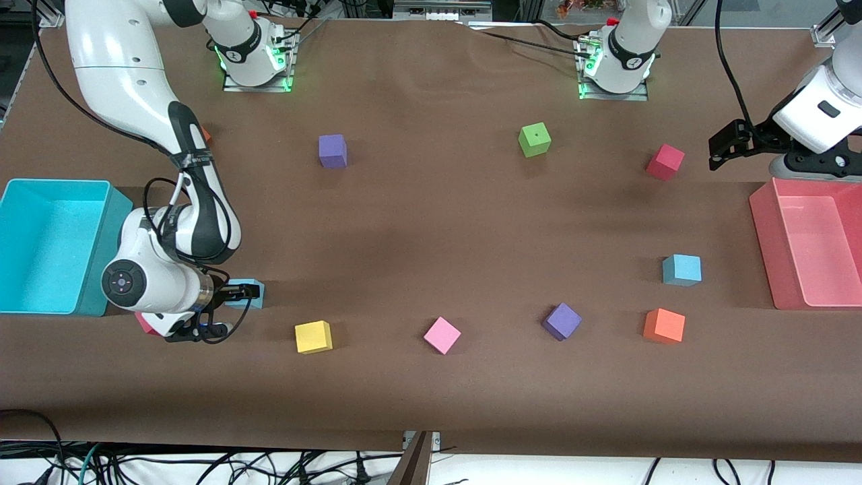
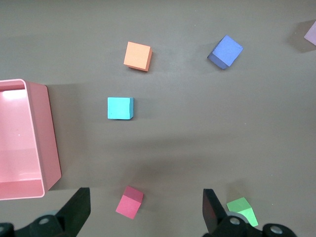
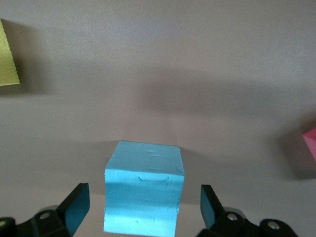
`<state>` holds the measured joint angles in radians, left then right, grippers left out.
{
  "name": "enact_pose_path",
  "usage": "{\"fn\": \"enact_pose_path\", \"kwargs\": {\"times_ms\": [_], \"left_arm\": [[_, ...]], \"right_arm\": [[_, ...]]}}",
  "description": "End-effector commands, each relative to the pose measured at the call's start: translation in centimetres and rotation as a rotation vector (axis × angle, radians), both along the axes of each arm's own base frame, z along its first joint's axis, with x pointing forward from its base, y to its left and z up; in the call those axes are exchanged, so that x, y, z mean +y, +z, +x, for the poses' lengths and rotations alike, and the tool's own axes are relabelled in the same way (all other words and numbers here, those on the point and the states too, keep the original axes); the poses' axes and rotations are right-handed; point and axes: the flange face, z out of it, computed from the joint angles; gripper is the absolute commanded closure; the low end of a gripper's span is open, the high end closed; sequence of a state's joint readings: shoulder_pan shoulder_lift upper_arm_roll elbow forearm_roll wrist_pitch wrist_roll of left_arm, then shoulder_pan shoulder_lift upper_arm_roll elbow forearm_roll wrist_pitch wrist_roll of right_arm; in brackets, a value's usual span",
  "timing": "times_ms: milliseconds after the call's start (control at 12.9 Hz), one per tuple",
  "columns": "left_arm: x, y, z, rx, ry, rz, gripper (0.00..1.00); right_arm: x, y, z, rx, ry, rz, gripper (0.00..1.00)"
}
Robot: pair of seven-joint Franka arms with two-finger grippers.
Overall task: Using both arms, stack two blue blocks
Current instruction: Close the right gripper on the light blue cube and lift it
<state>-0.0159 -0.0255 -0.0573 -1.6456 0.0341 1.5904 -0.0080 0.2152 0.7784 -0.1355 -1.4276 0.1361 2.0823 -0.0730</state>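
The right end effector is low over the brown counter at the right arm's end, its two black fingers spread wide on either side of a small sky-blue foam cube. The cube sits on the counter between the fingers, and neither finger touches it. In the front view this cube lies well to the right of a large cyan plastic bin, with the right end effector partly covering it. A yellow foam cube lies nearer to the front camera than it, toward the middle of the counter.

The left end effector hangs in the air at the left arm's end of the counter, above the edge of a pink plastic bin, with its fingers wide apart and holding nothing. The second sky-blue foam cube rests on the counter near the pink bin, well apart from the first. An orange foam cube lies just beside it, nearer to the front camera, and a red foam cube lies farther from the camera. A purple foam cube sits near the orange one.
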Motion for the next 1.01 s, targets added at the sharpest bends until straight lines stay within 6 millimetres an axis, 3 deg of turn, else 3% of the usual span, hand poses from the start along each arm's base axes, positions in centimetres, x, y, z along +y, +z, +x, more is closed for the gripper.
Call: {"fn": "enact_pose_path", "kwargs": {"times_ms": [0, 78, 311, 389, 622, 699, 855, 932], "left_arm": [[0.1, 0.6, -0.1, 0.004, 0.005, -0.017, 0.0], [0.1, 0.6, -0.1, 0.004, 0.005, -0.017, 0.0], [0.0, 0.7, -0.2, 0.004, 0.005, -0.017, 0.0], [0.1, 0.7, -0.2, 0.004, 0.005, -0.015, 0.0], [0.1, 0.7, -0.2, 0.004, 0.007, -0.017, 0.0], [0.0, 0.6, -0.2, 0.005, 0.005, -0.015, 0.0], [0.0, 0.6, -0.2, 0.005, 0.005, -0.017, 0.0], [0.1, 0.6, -0.2, 0.005, 0.007, -0.017, 0.0]], "right_arm": [[0.0, -1.4, -0.1, -0.01, -0.019, 0.005, 0.01], [0.0, -1.6, -0.1, -0.012, -0.019, 0.004, 0.05], [0.0, -2.0, -0.3, -0.001, -0.021, 0.002, 0.63], [0.1, -1.8, -0.3, -0.001, -0.019, 0.003, 0.75], [1.1, 1.2, 0.4, -0.035, 0.004, 0.013, 0.77], [2.5, 2.5, 0.1, -0.019, 0.021, 0.016, 0.76], [8.1, 5.8, -0.7, -0.01, 0.03, 0.014, 0.75], [10.8, 6.5, -1.5, 0.009, -0.019, 0.003, 0.74]]}}
